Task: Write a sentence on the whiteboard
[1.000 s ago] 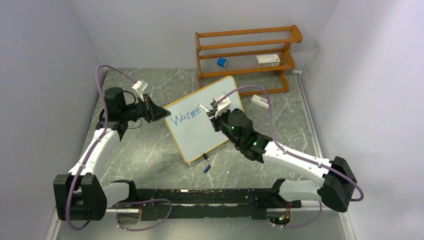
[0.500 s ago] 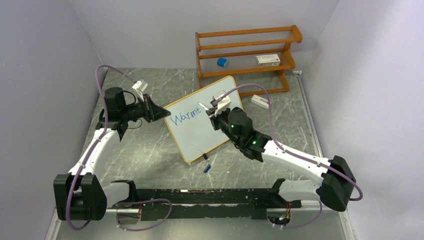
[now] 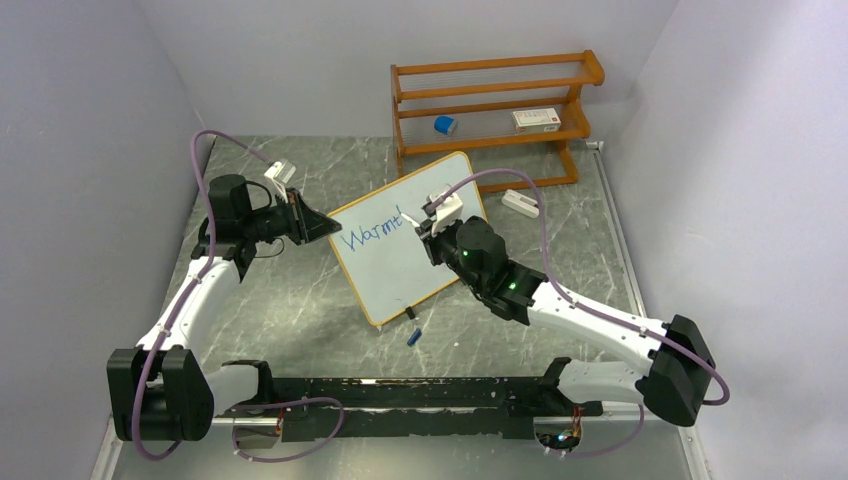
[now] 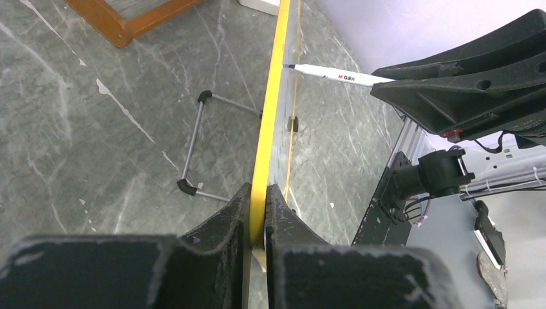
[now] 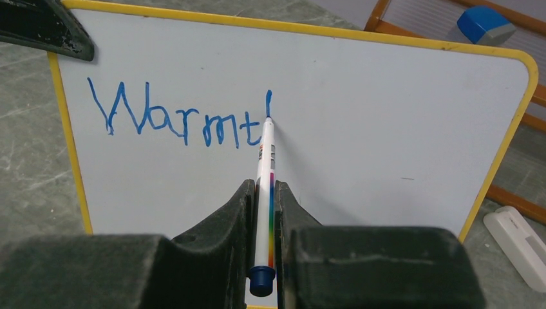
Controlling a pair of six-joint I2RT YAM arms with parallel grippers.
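The whiteboard (image 3: pixel 400 250) stands tilted on the table, white with a thin yellow-orange frame (image 4: pixel 270 116). Blue handwriting (image 5: pixel 177 119) reads "Warmt" plus one fresh vertical stroke; it also shows in the top view (image 3: pixel 370 236). My left gripper (image 3: pixel 322 226) is shut on the board's left edge, jaws pinching the frame (image 4: pixel 257 212). My right gripper (image 5: pixel 265 193) is shut on a white marker (image 5: pixel 264 187) with a rainbow stripe. The marker's tip (image 5: pixel 268 118) touches the board at the foot of the fresh stroke. The marker also shows in the left wrist view (image 4: pixel 335 76).
An orange wooden shelf rack (image 3: pixel 495 110) stands behind the board, holding a blue eraser (image 3: pixel 444 125) and a white box (image 3: pixel 536 119). A white block (image 3: pixel 518 203) lies right of the board. A blue cap (image 3: pixel 413 337) lies in front of it. Grey walls close both sides.
A new vertical blue stroke has appeared right of the "t". The right gripper has shifted slightly right and down along the board. The left arm has not moved.
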